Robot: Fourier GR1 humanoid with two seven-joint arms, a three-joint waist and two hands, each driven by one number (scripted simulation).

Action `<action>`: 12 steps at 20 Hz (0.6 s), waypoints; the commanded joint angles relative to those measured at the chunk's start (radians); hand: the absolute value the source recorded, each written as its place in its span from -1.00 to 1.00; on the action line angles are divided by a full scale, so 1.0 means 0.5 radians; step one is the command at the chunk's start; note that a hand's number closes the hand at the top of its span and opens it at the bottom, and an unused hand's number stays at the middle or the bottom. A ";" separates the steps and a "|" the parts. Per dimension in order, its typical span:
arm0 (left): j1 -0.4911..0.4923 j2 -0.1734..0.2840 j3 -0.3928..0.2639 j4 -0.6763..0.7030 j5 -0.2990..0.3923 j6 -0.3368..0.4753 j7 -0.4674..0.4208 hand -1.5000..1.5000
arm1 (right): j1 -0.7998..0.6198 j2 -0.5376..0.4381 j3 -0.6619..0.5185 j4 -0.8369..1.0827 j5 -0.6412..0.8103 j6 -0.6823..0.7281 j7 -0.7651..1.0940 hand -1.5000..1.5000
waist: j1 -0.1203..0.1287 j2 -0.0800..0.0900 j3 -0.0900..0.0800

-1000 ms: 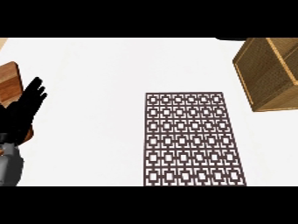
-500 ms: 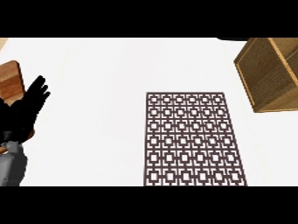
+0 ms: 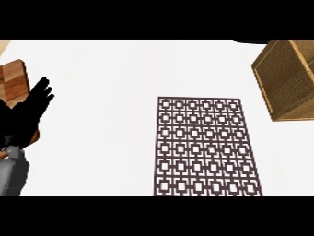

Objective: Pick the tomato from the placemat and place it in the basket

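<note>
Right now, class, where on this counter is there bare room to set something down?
The widest bare patch lies between the left robot hand and the placemat. Another runs above the placemat, towards the basket. The gap between placemat and basket is narrow. The left edge is crowded by the wooden board and hand.

A single head view is provided, taken from above and directed steeply down at the white counter (image 3: 119,83). The placemat (image 3: 203,145) is framed near the centre, the basket (image 3: 292,80) is cut by the right edge, and a wooden board (image 3: 3,83) by the left.
</note>
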 commanded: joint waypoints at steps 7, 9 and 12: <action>-0.072 -0.025 -0.034 -0.024 -0.013 0.021 0.066 0.00 | -0.767 0.063 -0.483 -0.413 -0.233 0.243 0.915 1.00 | 0.030 0.000 -0.002; -0.064 -0.011 -0.027 0.033 -0.033 0.016 0.029 0.00 | -1.035 0.009 -0.660 -0.291 -0.287 0.308 1.072 1.00 | 0.024 0.000 0.000; -0.059 0.020 0.007 0.072 0.003 -0.037 -0.013 0.00 | -1.458 -0.093 -0.944 -0.012 -0.424 0.407 1.243 1.00 | 0.022 -0.003 0.003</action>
